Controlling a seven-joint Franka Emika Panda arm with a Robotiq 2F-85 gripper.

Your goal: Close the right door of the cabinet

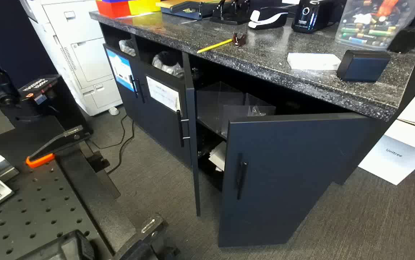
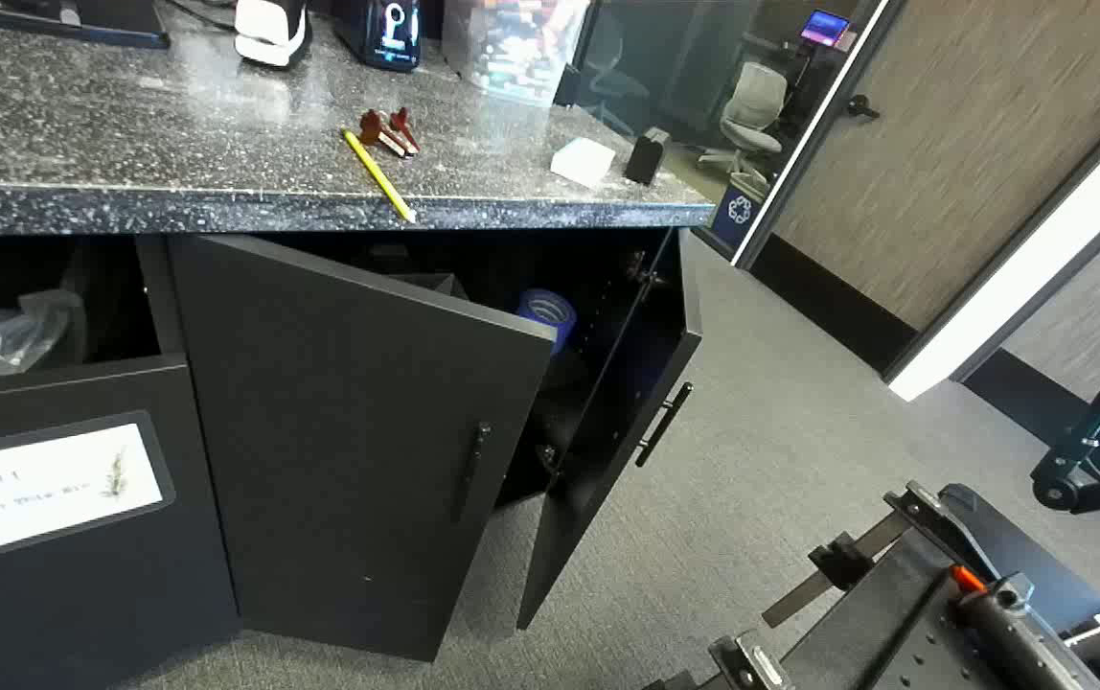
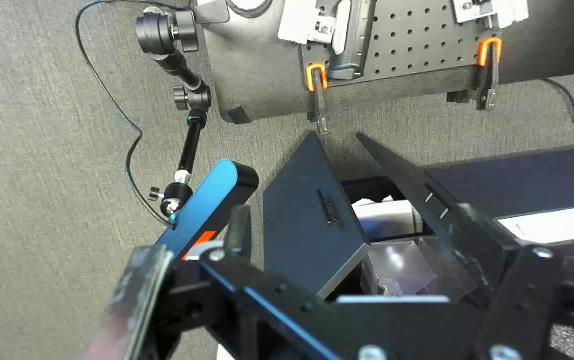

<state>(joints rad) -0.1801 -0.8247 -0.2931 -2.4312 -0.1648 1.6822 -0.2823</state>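
Blue-black panel, the right door [image 1: 283, 180] of the cabinet [image 1: 153, 122]: ajar in both exterior views, free edge and bar handle [image 1: 242, 180] standing out over grey carpet [image 1: 157, 177]. Left door [image 2: 349, 431] beside it is ajar too; leave it be. Gripper [image 3: 374, 255] shows in the wrist view alone: fingers spread well apart, nothing held, no contact with the door that I can see; height over it not readable. Step in hand, by my reading: the approach, ahead of any push. Best done by bringing the fingers together into one blunt end, then coming at the outer face close to the free edge, by the handle, where leverage should be greatest; toward the hinged side it would want much more force. Push ought to follow the door's arc, since a straight shove could skid off the smooth face or snag the handle. Route in wants care: a blue bar [image 3: 212, 210], likely a camera, looks near that outer face, and a clamp [image 3: 319, 102] on the bench [image 3: 262, 75] near its lower corner, depth unclear. Ease off late; cannot tell whether the clear bins [image 3: 399, 265] inside sit fully back.
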